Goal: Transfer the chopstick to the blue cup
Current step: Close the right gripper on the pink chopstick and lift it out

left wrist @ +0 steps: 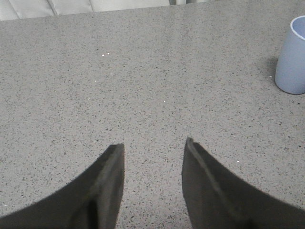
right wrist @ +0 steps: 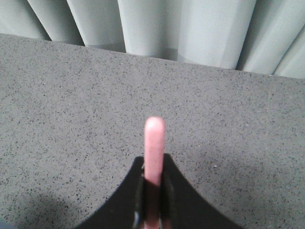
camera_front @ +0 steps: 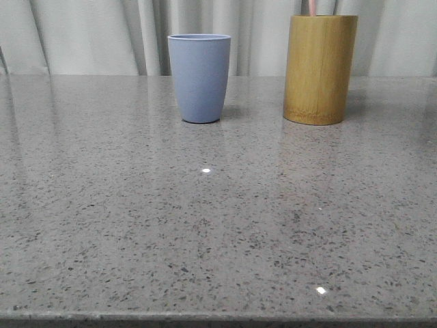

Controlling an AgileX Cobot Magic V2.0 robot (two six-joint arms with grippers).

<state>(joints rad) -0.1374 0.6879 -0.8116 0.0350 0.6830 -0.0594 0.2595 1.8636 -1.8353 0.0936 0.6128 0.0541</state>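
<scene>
I am looking over a speckled grey counter (camera_front: 205, 225) with pale curtains (camera_front: 82, 34) behind it; the blue cup (camera_front: 199, 77) stands upright toward the back, left of centre; a taller bamboo cylinder (camera_front: 319, 68) stands to its right, well apart from it. At the cylinder's mouth, in the front view, a short pale pink tip of the chopstick (camera_front: 312, 7) shows against the top edge; I cannot tell from there how deep it sits.

On my right wrist camera the right claw (right wrist: 153, 188) is clamped on the chopstick (right wrist: 154, 143); the rounded pink end juts out past the dark fingertips (right wrist: 171, 181), pinched between them. My left claw (left wrist: 153, 148) hangs above bare counter with its jaws spread and nothing between them; the blue cup (left wrist: 291, 57) sits off to the side in that camera.

My judgement: the stick is light and stiff, probably smooth, so it could swivel or slip in a pinch this near its end; I would keep firm pressure, lift it straight up, and carry it slowly to the blue cup, which looks light enough to tip if knocked.
</scene>
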